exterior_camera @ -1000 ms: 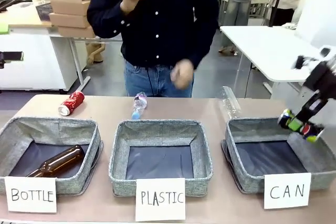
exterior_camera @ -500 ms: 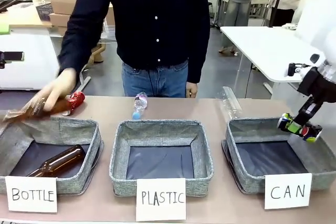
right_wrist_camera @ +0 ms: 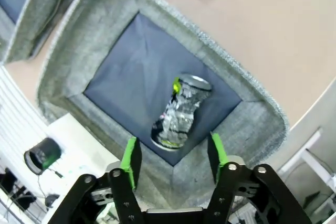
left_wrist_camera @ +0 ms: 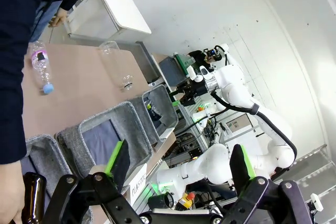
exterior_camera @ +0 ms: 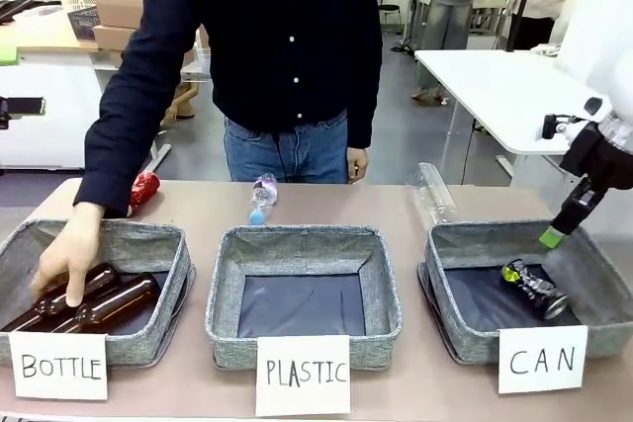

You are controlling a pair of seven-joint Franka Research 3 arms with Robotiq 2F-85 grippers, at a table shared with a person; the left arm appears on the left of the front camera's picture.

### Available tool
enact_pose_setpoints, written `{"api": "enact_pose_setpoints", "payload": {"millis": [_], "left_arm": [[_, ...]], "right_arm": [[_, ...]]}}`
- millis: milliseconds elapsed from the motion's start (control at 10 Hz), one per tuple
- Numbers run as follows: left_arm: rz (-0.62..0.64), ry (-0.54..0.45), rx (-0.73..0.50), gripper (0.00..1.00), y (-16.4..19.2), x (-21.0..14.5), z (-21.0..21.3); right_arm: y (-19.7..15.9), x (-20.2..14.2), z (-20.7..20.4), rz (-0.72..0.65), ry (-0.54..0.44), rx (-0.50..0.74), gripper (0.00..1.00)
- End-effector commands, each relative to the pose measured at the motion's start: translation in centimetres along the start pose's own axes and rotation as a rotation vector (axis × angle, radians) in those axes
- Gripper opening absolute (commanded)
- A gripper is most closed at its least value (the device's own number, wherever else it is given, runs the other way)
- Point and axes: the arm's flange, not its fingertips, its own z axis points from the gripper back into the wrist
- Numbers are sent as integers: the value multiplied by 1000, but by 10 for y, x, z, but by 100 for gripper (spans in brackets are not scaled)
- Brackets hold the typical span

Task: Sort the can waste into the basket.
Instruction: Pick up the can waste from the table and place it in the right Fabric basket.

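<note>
Down inside basket (exterior_camera: 485, 236), black can (exterior_camera: 534, 289), right jaws spread above.

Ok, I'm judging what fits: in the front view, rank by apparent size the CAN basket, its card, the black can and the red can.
1. CAN basket
2. card
3. black can and red can: not ranked; the red one lies farther off, partly behind the person's sleeve.

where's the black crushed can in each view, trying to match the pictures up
Front view: black can lying in the CAN basket, lower right.
Right wrist view: mid-frame, inside the basket.
Left wrist view: too small to tell inside the far basket.
Shared landmark: the CAN basket.
</note>
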Motion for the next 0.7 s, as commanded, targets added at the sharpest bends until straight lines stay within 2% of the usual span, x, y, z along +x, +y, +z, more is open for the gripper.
{"api": "enact_pose_setpoints", "payload": {"millis": [0, 300, 500, 600], "left_arm": [[-20, -15, -19, 100, -1, 1, -2], [-20, -15, -19, 100, -1, 1, -2], [-20, -15, -19, 100, -1, 1, -2], [-20, -15, -19, 100, -1, 1, -2]], "right_arm": [[-8, 6, 0, 35, -24, 13, 100], [-9, 10, -1, -4, -65, 37, 100], [-8, 26, -8, -13, -190, 205, 100], [0, 41, -5, -205, -271, 299, 100]]}}
